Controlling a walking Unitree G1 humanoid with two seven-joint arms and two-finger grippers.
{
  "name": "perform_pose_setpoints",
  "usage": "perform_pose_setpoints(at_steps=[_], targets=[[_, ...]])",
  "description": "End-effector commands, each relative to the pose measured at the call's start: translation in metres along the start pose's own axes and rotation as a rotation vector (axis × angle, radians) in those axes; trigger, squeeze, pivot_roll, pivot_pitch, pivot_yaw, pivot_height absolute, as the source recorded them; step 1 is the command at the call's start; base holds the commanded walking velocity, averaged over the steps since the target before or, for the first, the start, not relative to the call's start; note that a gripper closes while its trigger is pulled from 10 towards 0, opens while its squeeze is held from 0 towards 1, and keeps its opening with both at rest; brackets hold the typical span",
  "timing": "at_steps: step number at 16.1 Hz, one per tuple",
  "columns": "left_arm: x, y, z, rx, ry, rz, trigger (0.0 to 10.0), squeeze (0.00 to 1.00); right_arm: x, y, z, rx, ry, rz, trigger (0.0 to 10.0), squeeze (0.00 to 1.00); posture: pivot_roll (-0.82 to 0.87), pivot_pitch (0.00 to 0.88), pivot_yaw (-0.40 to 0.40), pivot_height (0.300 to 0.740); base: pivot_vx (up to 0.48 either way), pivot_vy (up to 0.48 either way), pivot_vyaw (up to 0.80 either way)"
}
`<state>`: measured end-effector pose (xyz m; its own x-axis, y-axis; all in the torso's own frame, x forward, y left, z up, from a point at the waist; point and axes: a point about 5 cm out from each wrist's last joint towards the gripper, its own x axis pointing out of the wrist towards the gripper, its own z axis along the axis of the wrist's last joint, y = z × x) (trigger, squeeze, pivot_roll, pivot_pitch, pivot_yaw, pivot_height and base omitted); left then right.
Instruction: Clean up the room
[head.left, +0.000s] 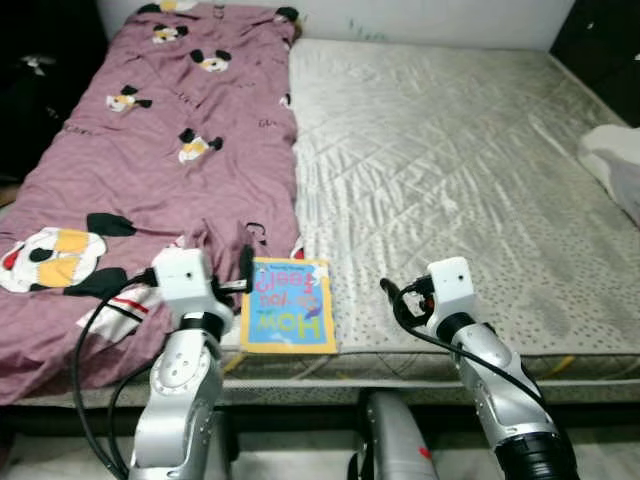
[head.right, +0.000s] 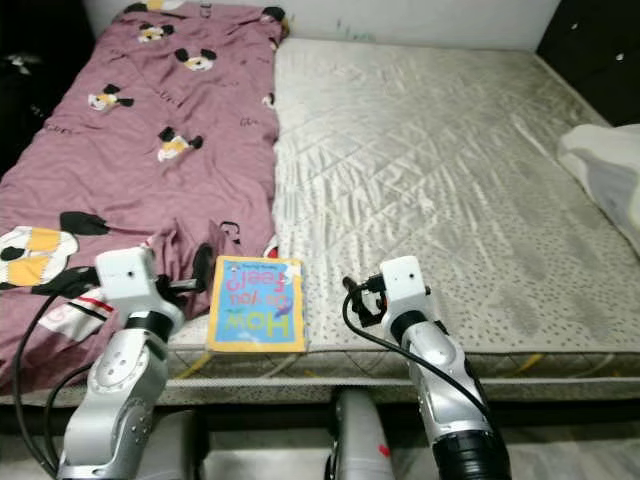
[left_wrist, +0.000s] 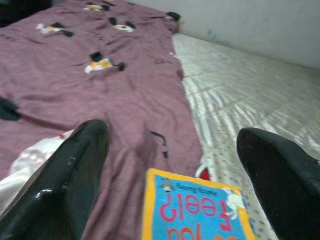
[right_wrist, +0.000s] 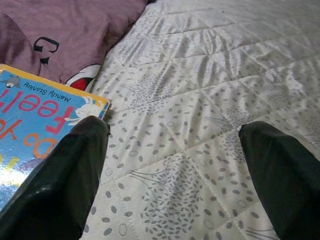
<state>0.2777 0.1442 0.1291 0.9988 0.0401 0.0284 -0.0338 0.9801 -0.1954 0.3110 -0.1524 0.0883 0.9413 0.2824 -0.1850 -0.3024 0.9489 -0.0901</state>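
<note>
A blue picture book (head.left: 288, 305) with a yellow border lies flat at the front edge of the bed, half on the purple blanket (head.left: 170, 130) and half on the grey quilted mattress (head.left: 450, 150). My left gripper (left_wrist: 172, 135) is open and hovers just left of the book, with the book's top edge (left_wrist: 195, 207) between its fingers from the wrist view. My right gripper (right_wrist: 175, 127) is open too, low over the bare mattress right of the book. The book's corner (right_wrist: 45, 120) sits beside one of its fingers.
The purple blanket carries cartoon mouse prints and covers the bed's left half. A white cloth with red stripes (head.left: 115, 310) lies under my left arm. Another white cloth (head.left: 615, 160) rests at the bed's right edge. A wall (head.left: 430, 18) runs behind the bed.
</note>
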Motion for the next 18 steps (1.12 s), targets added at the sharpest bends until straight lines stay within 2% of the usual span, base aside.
perform_pose_setpoints(at_steps=[1,3,4,7,11,15,16,18], targets=[[-0.002,0.003,-0.004,0.002,0.025,0.026,10.0,0.00,0.001,0.004,0.002,-0.038,-0.015,0.015,10.0,0.00,0.01,0.117,-0.048,0.581,0.000,0.000,0.80],[-0.002,0.005,-0.007,0.017,0.039,0.050,10.0,0.00,0.001,0.004,0.001,-0.024,-0.009,0.017,10.0,0.00,0.01,0.117,-0.049,0.581,0.000,0.000,0.80],[-0.003,0.011,-0.011,0.037,0.065,0.088,10.0,0.00,0.001,0.003,-0.001,-0.016,0.003,0.013,10.0,0.00,0.00,0.114,-0.049,0.581,0.000,0.000,0.78],[-0.009,0.030,-0.017,0.042,0.108,0.140,10.0,0.00,0.001,-0.005,-0.006,-0.038,0.038,-0.008,10.0,0.00,0.00,0.114,-0.053,0.581,0.000,0.000,0.00],[-0.001,0.041,-0.021,0.059,0.147,0.155,10.0,0.00,-0.003,-0.010,-0.008,-0.060,0.042,-0.020,10.0,0.00,-0.02,0.114,-0.061,0.576,0.000,0.000,0.00],[0.007,0.036,-0.024,0.050,0.163,0.126,10.0,0.00,-0.011,-0.018,-0.009,-0.082,0.049,-0.042,10.0,0.00,-0.05,0.126,-0.066,0.561,0.000,0.000,0.00],[0.013,0.031,-0.023,0.052,0.158,0.091,10.0,0.00,-0.019,-0.026,-0.014,-0.085,0.064,-0.066,10.0,0.00,-0.06,0.134,-0.070,0.561,0.000,0.000,0.00],[0.017,0.032,-0.025,0.063,0.172,0.081,10.0,0.00,-0.026,-0.030,-0.016,-0.093,0.062,-0.086,10.0,0.00,-0.08,0.140,-0.075,0.561,0.000,0.000,0.00]])
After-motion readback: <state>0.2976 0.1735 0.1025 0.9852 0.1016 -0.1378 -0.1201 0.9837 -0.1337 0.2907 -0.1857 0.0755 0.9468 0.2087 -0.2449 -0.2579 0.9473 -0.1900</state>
